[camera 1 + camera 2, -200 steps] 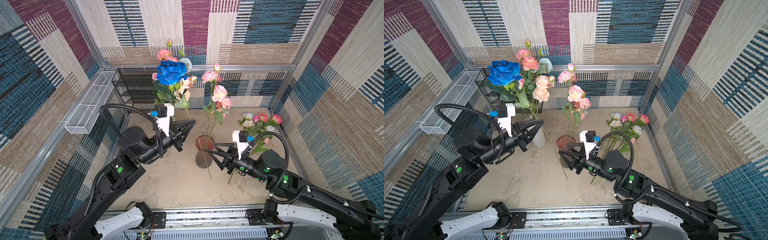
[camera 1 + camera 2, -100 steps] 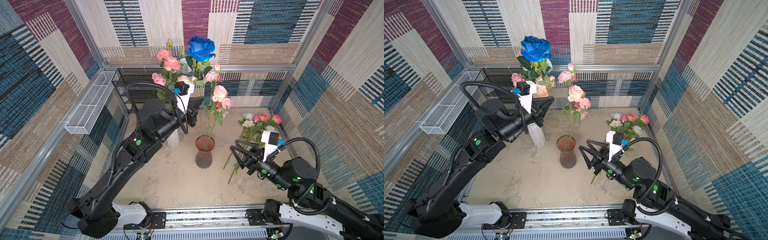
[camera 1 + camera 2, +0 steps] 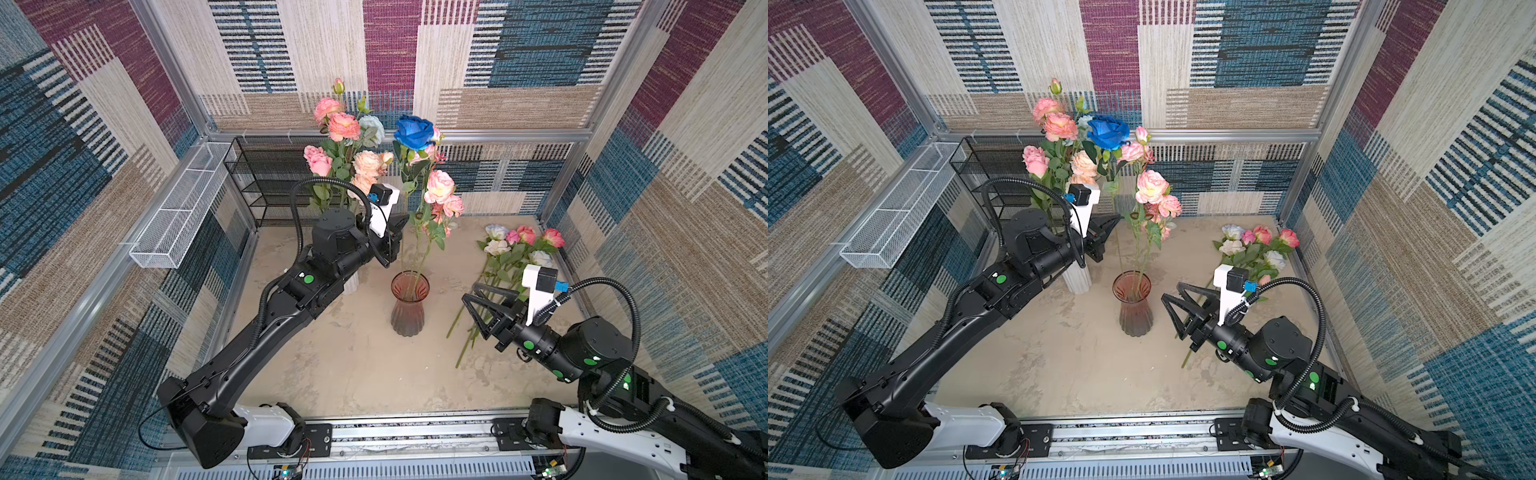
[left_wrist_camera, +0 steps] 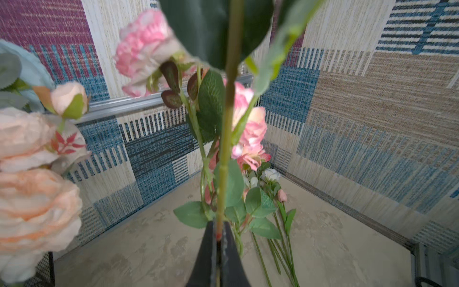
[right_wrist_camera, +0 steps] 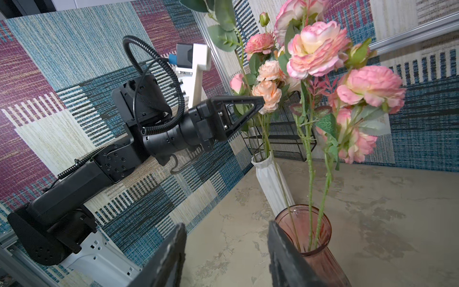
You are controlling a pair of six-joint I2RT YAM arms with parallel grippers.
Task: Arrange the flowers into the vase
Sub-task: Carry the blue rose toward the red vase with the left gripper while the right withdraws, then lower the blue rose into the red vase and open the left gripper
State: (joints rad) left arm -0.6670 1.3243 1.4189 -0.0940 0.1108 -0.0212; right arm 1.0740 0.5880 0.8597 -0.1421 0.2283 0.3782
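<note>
A pinkish glass vase point(image 3: 409, 305) point(image 3: 1133, 309) point(image 5: 313, 248) stands mid-table holding a pink flower spray point(image 3: 440, 187) point(image 3: 1152, 187) point(image 5: 318, 49). My left gripper point(image 3: 402, 224) point(image 3: 1115, 219) point(image 4: 217, 223) is shut on the green stem of a dark blue rose point(image 3: 413, 132) point(image 3: 1108, 132), held upright above the vase. In the right wrist view that thin stem runs down into the vase mouth. My right gripper point(image 3: 469, 291) point(image 3: 1171, 290) point(image 5: 226, 225) is open and empty, just right of the vase. More flowers point(image 3: 515, 249) point(image 3: 1254, 247) point(image 4: 270, 198) lie on the table at the right.
A white ribbed vase point(image 3: 1077, 282) point(image 5: 268, 179) with a pink and peach bunch point(image 3: 345, 137) stands behind my left arm. A black wire shelf point(image 3: 266, 178) sits at the back left. A white wire basket point(image 3: 178, 220) hangs on the left wall.
My left arm has swung the blue rose from the left over to the vase and lowered it. My right gripper has drawn back from the vase to its right.
</note>
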